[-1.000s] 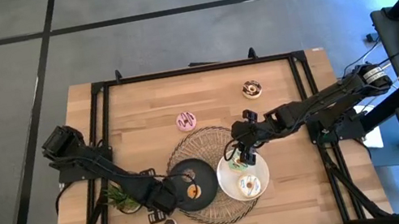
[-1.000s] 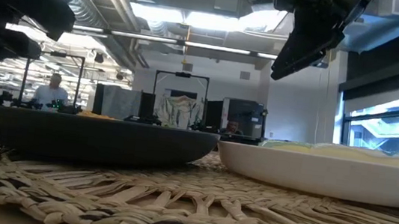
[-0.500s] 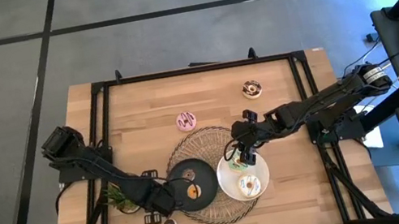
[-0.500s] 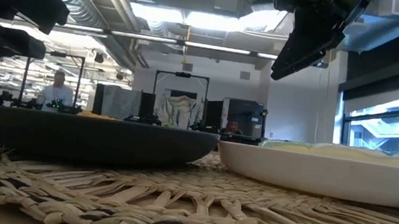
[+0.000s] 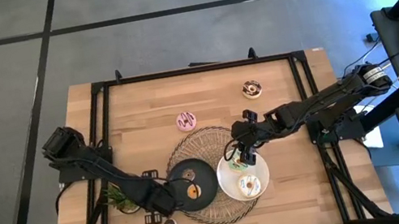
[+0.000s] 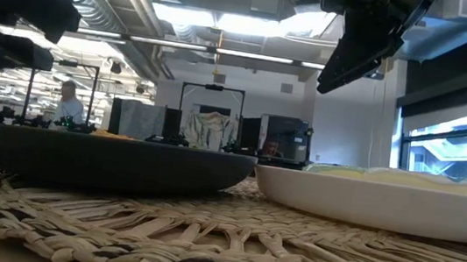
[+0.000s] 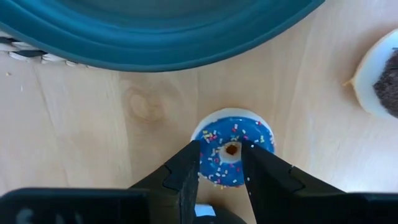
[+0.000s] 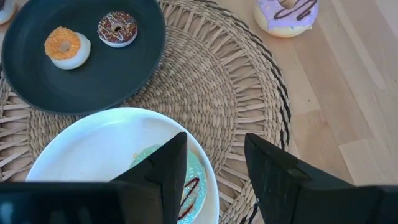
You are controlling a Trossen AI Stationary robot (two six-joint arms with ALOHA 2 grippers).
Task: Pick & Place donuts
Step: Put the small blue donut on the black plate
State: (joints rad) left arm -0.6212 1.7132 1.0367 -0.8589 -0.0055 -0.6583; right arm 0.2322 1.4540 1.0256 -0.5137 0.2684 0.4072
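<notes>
Under our left gripper (image 7: 221, 171): a blue mini donut (image 7: 232, 147) on the bench (image 7: 81, 118).
Our fingers stand apart, straddling its top, just off the dark plate (image 7: 155, 28). Farther on, that plate holds two minis; the right gripper (image 8: 214, 165), jaws apart and empty, hovers over the white plate (image 8: 93, 140) with two donuts. We count two more donuts beyond the mat (image 5: 206, 140).
</notes>
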